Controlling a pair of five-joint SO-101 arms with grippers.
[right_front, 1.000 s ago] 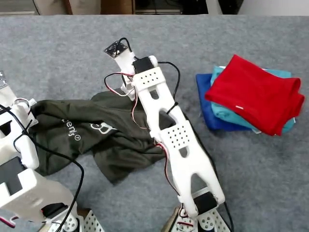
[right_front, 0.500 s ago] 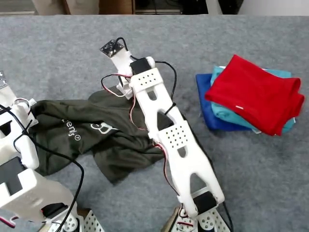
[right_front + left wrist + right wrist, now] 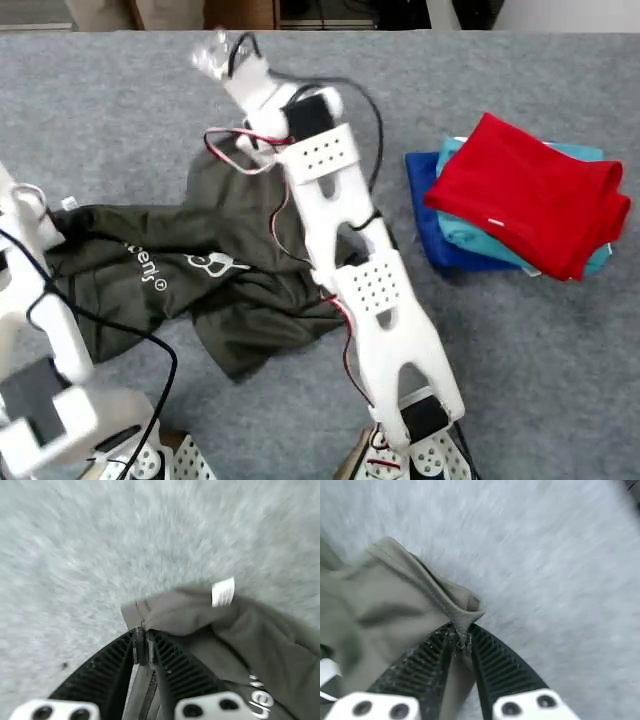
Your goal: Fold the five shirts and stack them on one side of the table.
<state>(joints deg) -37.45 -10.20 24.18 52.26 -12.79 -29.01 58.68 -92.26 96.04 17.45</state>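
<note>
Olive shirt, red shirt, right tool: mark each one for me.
olive shirt (image 3: 200,290), high view, printed chest area.
red shirt (image 3: 525,190), high view, middle of top fold.
right tool (image 3: 462,639), right wrist view, between the fingertips.

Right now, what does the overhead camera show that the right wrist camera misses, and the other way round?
High view's extra: the stack of folded shirts, with a red shirt on top, off to one side. Right wrist view's extra: a close look at the right gripper, shut on a bunched edge of the dark green shirt. Shared: that shirt and the grey table.
</note>
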